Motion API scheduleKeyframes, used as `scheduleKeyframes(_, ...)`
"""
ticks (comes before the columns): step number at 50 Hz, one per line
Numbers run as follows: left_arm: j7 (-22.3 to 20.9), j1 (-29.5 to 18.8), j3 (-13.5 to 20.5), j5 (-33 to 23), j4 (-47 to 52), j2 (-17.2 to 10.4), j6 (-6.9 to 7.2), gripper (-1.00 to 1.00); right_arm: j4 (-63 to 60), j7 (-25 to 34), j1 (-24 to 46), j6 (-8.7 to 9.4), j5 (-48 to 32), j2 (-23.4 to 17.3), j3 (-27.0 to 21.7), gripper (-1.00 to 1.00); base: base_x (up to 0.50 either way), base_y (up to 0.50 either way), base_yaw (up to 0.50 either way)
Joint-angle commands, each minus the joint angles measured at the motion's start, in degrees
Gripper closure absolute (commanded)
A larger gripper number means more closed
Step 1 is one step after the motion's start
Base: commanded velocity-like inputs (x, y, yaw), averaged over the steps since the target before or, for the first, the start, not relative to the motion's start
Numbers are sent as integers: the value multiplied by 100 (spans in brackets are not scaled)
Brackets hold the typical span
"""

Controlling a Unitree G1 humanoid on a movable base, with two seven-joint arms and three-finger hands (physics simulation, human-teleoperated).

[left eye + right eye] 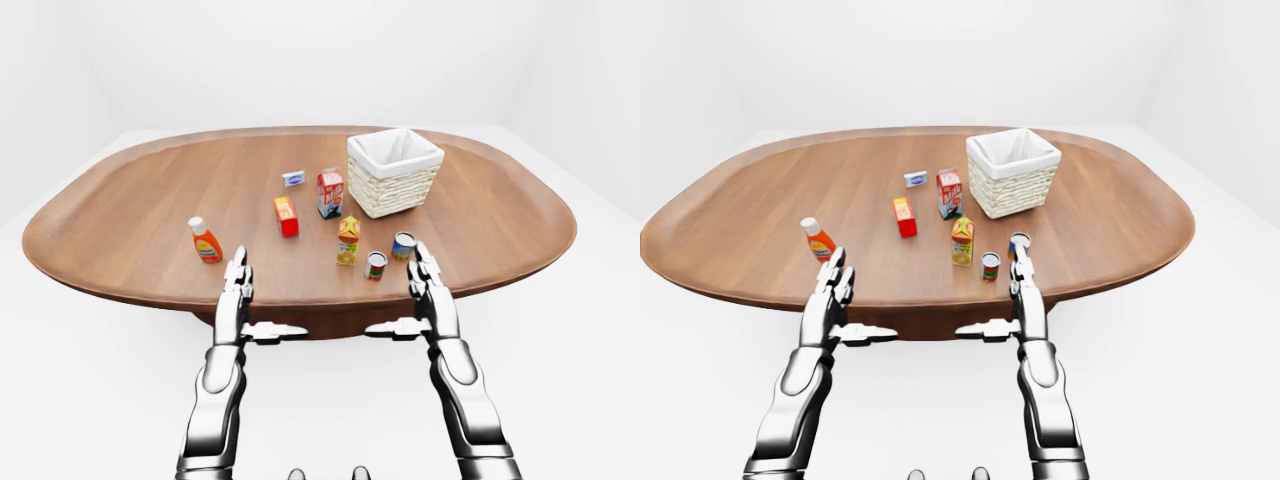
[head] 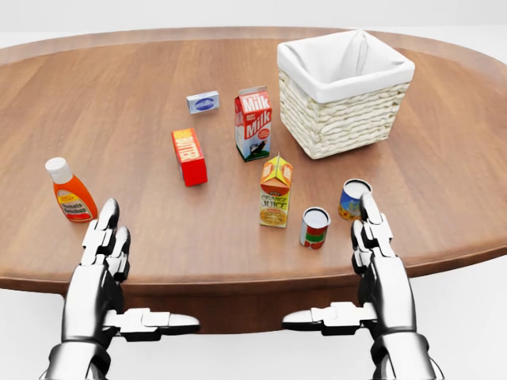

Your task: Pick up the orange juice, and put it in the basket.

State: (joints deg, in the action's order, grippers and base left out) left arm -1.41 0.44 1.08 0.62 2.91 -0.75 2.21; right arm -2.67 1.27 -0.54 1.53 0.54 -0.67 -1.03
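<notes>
step in hand: approach, nothing grasped yet. your left robot hand [image 2: 107,257] sits at the lower left of the head view and your right robot hand [image 2: 379,253] at the lower right, both with fingers spread and straight, thumbs pointing inward, holding nothing, poised at the near edge of the surface [image 2: 119,119]. orange juice [image 2: 275,191]: upright carton at the centre of the head view, apart from everything, nearer your right robot hand than your left. basket [image 2: 346,111]: wicker with white lining, upper right of the frame, well apart from the carton. next move, as a judgement: reach the right robot hand up-frame and leftward to the carton, passing the red-labelled can [image 2: 314,228] just right of it; the blue can [image 2: 353,199] stands by your right fingertips and could be knocked. also listed: milk carton [image 2: 253,124], red box [image 2: 189,157], small blue box [image 2: 203,102], ketchup bottle [image 2: 70,190]. hard to make out: the basket's floor is hidden by its lining, whether the right fingertips touch the blue can cannot be told, and small label print is unreadable.
</notes>
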Motion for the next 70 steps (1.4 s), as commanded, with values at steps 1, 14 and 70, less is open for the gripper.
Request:
scheduleKeyframes(1, -322, 124, 244, 85, 867, -123, 279, -100, -814, 275, -142, 347, 125, -92, -233, -100, 0, 0, 0)
scheduleKeyframes(14, -350, 121, 258, 46, 850, -92, 279, -100, -814, 338, -166, 347, 300, -63, -292, -100, 0, 0, 0)
scheduleKeyframes(70, -843, -121, 1672, 914, 3128, -640, 279, -100, -3748, 491, -657, 347, -84, -42, -122, -100, 0, 0, 0)
